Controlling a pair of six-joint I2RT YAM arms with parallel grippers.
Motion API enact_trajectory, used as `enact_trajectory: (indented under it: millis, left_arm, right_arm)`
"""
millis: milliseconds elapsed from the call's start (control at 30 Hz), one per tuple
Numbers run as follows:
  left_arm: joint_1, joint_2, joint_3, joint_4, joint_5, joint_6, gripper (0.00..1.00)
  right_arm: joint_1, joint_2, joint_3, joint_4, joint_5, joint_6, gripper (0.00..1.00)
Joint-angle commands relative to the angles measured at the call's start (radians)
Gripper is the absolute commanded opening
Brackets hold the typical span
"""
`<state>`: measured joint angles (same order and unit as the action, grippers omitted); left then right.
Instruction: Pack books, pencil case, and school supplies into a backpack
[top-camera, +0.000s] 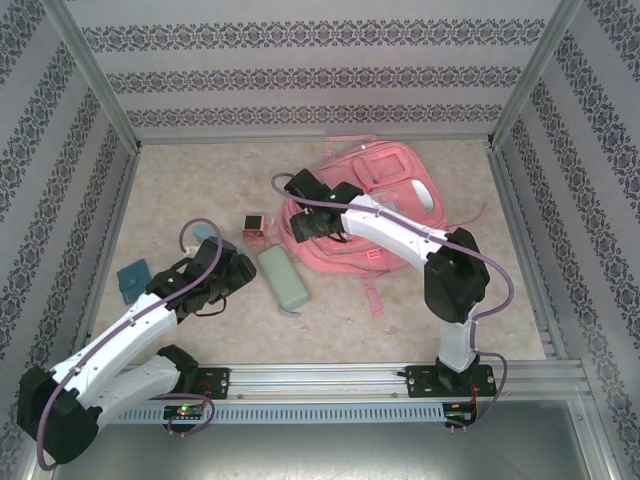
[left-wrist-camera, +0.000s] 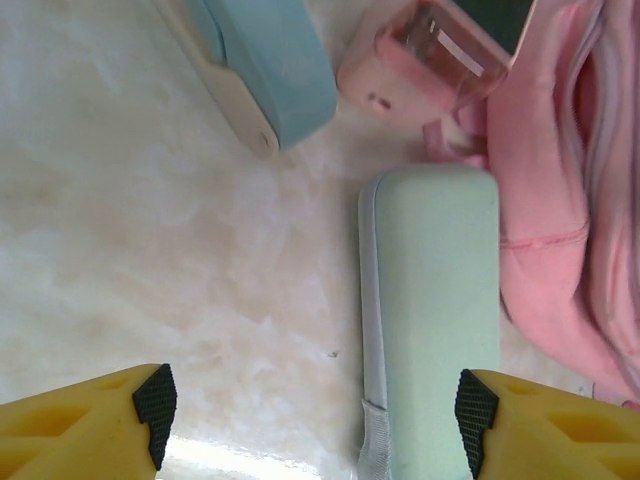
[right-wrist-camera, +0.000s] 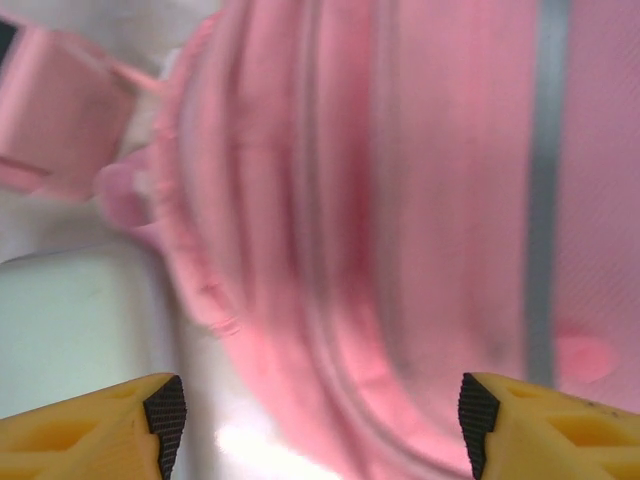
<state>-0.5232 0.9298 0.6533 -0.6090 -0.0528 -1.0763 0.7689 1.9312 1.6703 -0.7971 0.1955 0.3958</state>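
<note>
Now left gripper (left-wrist-camera: 315, 410) spread, empty; pencil case (left-wrist-camera: 430, 300) on table (left-wrist-camera: 150, 250) just beside backpack (top-camera: 390, 175), off-ctr under jaws. Ctr over case, straddle across width, then pinch. Right gripper (right-wrist-camera: 320, 410) spread, empty, over backpack.

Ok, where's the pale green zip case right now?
In the top view, the pale green oblong zip case lies left of centre, between the left pincer and the pink fabric backpack.
</note>
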Motion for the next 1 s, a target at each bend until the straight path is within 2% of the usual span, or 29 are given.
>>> enact_trajectory:
  millis: [0,233,400,500,600,733,800,967]
  left_arm:
    - [-0.032,0.031,-0.037,0.171,0.067,-0.078,0.75]
    - [-0.101,0.155,-0.054,0.279,0.07,-0.105,0.75]
    - [-0.153,0.241,0.026,0.201,0.008,-0.089,0.78]
    - [-0.194,0.302,0.107,0.105,-0.053,-0.067,0.81]
    - [-0.224,0.346,0.153,0.068,-0.083,-0.063,0.82]
    - [-0.245,0.381,0.178,0.06,-0.091,-0.07,0.83]
    - [-0.253,0.401,0.193,0.044,-0.097,-0.075,0.83]
    - [-0.268,0.48,0.263,-0.019,-0.102,-0.069,0.87]
  right_arm:
    - [-0.032,0.063,0.047,-0.055,0.012,-0.093,0.7]
    - [-0.061,0.131,0.079,-0.053,0.024,-0.177,0.63]
    - [-0.052,0.157,0.1,-0.054,0.054,-0.189,0.59]
    - [-0.044,0.176,0.104,-0.049,0.091,-0.2,0.5]
    - [-0.053,0.188,0.108,-0.05,0.087,-0.193,0.33]
    - [-0.07,0.174,0.092,-0.041,0.07,-0.191,0.14]
    - [-0.07,0.157,0.085,-0.034,0.071,-0.192,0.0]
    - [-0.081,0.078,0.065,-0.012,0.071,-0.164,0.0]
